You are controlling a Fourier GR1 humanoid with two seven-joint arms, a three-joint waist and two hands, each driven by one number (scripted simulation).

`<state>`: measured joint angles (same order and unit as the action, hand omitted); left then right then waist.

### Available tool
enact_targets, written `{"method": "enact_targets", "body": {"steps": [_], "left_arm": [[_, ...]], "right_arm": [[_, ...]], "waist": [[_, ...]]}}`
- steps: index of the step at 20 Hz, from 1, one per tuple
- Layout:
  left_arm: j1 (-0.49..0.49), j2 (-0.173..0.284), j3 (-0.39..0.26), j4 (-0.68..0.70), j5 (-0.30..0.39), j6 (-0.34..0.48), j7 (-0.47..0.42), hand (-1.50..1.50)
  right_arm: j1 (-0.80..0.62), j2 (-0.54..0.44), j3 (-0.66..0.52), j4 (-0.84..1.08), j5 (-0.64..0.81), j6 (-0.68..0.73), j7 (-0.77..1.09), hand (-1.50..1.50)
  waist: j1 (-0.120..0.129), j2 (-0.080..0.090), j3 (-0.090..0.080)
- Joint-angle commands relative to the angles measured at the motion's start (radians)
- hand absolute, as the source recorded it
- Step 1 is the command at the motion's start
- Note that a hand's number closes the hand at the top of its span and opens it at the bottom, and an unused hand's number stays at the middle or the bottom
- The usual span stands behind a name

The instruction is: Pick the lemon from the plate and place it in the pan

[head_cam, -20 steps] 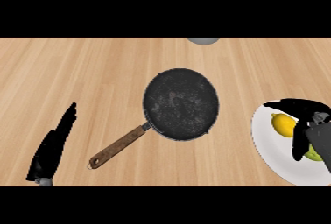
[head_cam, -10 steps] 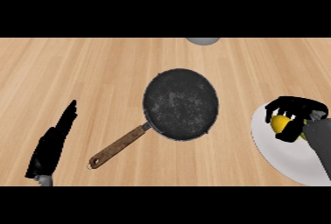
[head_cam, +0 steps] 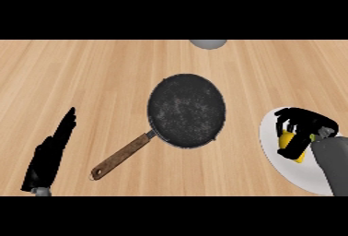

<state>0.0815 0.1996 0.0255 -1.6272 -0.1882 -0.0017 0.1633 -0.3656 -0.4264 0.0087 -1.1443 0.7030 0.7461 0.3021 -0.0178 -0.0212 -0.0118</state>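
the lemon (head_cam: pixel 291 144) lies on the white plate (head_cam: pixel 272 152) at the right edge of the surface (head_cam: pixel 88 83), mostly hidden under the right hand (head_cam: pixel 302 126), whose fingers are curled down around it so that only yellow patches show between them. judged from its look, the lemon is light, rigid and rounded, with a skin smooth enough to roll or slide out of a shallow pinch; it is not fragile. recommended hold: fingers and thumb on opposite sides across its widest part, wrapping below the middle so that it cannot slip out during the lift. the pan (head_cam: pixel 187 109) sits well apart to the left of the plate, with its wooden handle (head_cam: pixel 122 156) pointing toward the lower left. the left hand (head_cam: pixel 51 154) rests at the lower left edge, fingers straight, holding nothing. count: one lemon, one plate, one pan, two hands. one grey rounded object (head_cam: pixel 208 43) shows partly at the top edge; it cannot be identified.
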Motion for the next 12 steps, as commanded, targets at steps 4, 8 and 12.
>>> {"method": "enact_targets", "body": {"steps": [4,8,12], "left_arm": [[0.052,0.01,0.048,0.001,0.001,0.032,0.013,0.0],[0.084,0.002,0.048,-0.004,0.002,0.035,-0.001,0.0],[0.087,0.012,0.051,0.009,0.002,0.025,-0.025,0.0]], "right_arm": [[0.199,0.141,-0.163,-0.089,0.039,-0.283,0.361,1.5],[0.23,0.159,-0.143,-0.321,0.169,-0.448,0.511,1.5],[0.185,0.155,-0.031,-0.586,0.34,-0.535,0.595,1.5]], "waist": [[-0.13,-0.027,0.001],[-0.12,-0.033,-0.001],[-0.094,-0.033,-0.003]]}}
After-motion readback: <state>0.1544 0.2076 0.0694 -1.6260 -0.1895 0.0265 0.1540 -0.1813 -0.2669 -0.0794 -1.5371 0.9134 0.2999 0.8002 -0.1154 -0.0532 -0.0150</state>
